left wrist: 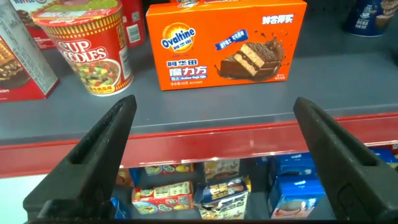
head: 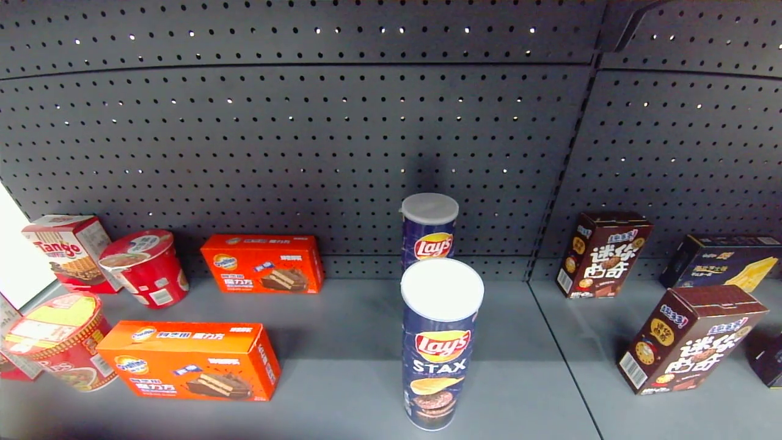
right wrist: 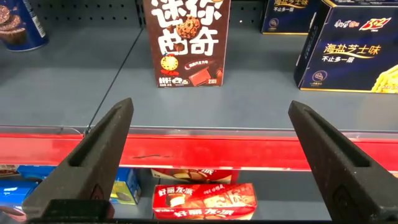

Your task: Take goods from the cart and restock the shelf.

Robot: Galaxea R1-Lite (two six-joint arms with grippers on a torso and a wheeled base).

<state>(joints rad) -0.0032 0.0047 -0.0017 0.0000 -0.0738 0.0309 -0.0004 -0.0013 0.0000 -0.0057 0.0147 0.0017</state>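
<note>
your left gripper [left wrist: 214, 104] hangs wide open and empty before the shelf [left wrist: 348, 68], the orange box [left wrist: 225, 43] standing just beyond it; your right gripper [right wrist: 209, 104], equally open, faces the brown cookie box [right wrist: 186, 40].

Printed labels on cans [head: 440, 342], boxes [head: 189, 360], cups [head: 143, 266]

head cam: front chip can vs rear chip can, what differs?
The front chip can stands mid-shelf; the rear chip can stands by the pegboard back. The front can's full label shows; the rear can's lower part is hidden behind it. Both are upright, dark blue, lids on.
</note>
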